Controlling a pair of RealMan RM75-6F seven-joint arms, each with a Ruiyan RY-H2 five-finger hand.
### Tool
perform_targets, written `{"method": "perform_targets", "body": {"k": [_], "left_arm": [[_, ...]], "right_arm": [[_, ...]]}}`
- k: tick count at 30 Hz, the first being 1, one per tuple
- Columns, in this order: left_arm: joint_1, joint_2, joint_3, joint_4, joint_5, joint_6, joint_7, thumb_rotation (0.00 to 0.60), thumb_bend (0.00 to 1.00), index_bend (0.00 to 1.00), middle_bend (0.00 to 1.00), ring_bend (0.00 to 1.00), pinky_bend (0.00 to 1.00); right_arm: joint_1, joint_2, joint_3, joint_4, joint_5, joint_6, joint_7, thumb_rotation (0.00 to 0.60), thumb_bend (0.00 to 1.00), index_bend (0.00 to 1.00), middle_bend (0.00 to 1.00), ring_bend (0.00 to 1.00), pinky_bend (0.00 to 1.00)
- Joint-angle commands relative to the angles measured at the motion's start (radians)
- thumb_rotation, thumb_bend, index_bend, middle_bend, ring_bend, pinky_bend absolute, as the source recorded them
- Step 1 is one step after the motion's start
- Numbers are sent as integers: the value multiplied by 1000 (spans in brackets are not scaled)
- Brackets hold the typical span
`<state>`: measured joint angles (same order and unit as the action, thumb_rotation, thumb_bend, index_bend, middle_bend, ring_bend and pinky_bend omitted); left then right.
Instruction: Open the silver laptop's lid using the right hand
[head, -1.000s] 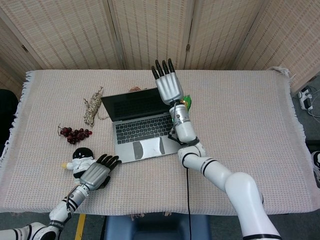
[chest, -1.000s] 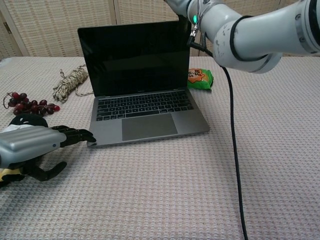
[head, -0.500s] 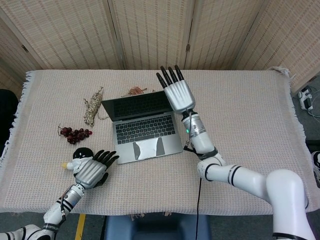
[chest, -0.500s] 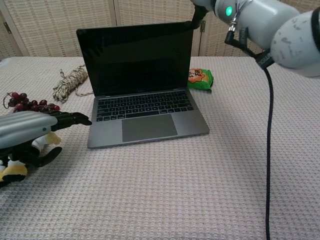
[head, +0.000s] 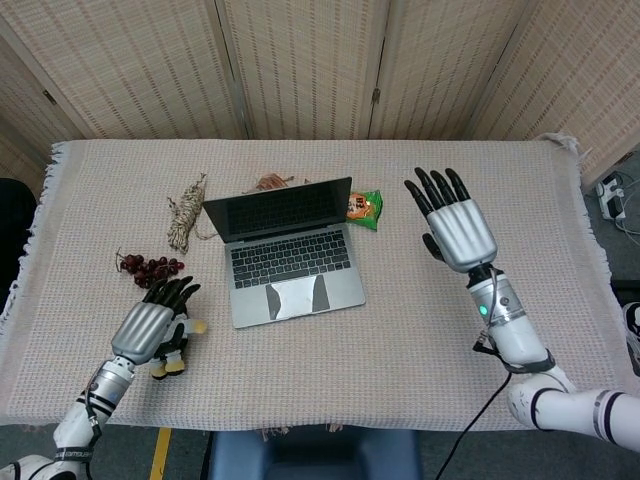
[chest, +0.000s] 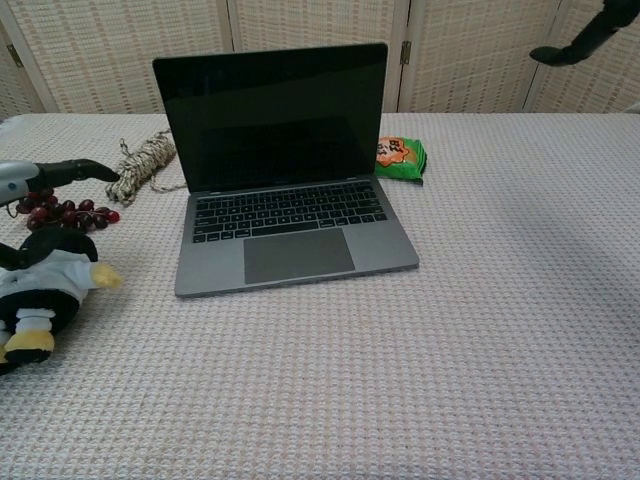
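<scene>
**Q:** Where is the silver laptop relative to the right hand?

**A:** The silver laptop (head: 286, 252) sits left of table centre, lid raised, screen dark. The right hand (head: 455, 226) hovers well to its right, above the cloth, fingers spread, holding nothing, clear of the lid.

**Q:** What lies around it?

**A:** A green snack packet (head: 365, 208) lies just beside the lid's right edge, between laptop and right hand. A rope bundle (head: 186, 217) lies far-left of the laptop; red grapes (head: 148, 268) lie left of it. The left hand (head: 152, 322), fingers extended, hovers over a penguin toy (chest: 42, 288) at near left.

**Q:** How do the views differ?

**A:** The head view shows both hands whole. The chest view shows only dark fingers of each and part of the left hand's silver body, at the frame edges, but shows more of the toy.
</scene>
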<state>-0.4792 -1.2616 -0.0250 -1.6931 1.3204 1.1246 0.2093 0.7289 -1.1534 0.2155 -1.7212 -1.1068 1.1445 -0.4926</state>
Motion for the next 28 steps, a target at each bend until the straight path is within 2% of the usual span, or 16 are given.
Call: {"method": "perform_targets", "body": {"k": [1, 7, 12, 21, 28], "left_arm": [[23, 21, -12, -12, -16, 30, -16, 600, 690, 67, 46, 14, 0], [85, 58, -32, -15, -29, 125, -65, 600, 690, 75, 46, 27, 0], [145, 80, -36, 0, -15, 211, -113, 600, 690, 91, 55, 37, 0], [267, 91, -13, 27, 21, 357, -170, 600, 690, 98, 65, 42, 0], [347, 76, 10, 52, 56, 445, -184, 600, 690, 103, 71, 43, 0]], "right_arm": [[-103, 76, -73, -46, -128, 40, 161, 600, 411, 0, 0, 0, 0], [-236, 118, -172, -22, -304, 143, 329, 600, 412, 0, 0, 0, 0], [-331, 110, -226, 13, -391, 237, 406, 600, 412, 0, 0, 0, 0], [-469, 51, -268, 76, -442, 368, 469, 600, 411, 0, 0, 0, 0], [-557, 18, -269, 75, -426, 440, 422, 600, 412, 0, 0, 0, 0]]}}
